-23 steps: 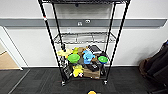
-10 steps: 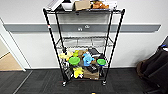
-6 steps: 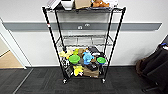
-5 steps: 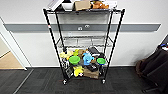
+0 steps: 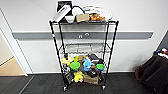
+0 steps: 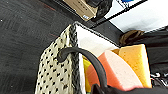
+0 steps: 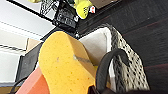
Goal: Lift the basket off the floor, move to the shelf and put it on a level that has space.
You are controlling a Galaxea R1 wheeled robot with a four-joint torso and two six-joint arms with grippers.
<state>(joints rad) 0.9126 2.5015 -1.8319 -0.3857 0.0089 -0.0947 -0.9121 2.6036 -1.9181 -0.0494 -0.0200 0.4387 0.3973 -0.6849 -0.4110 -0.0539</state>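
The shelf (image 5: 83, 50) stands dead ahead at twelve o'clock against a white wall, its wheels on the floor (image 5: 45, 86). Its top tier is heaped with boxes and a bowl (image 5: 69, 18); the middle level (image 5: 84, 48) looks nearly bare, and the lower tiers are crammed with bright toys (image 5: 82, 65) and a cardboard box (image 5: 90, 78).

Both wrist views show the basket (image 6: 58, 72) above the carpet, a dark handle (image 6: 86, 58) arching over each end (fingers hidden, so I cannot tell their grip). Inside stand an orange sponge (image 7: 61, 63) and a pink sponge (image 6: 112, 71), touching.
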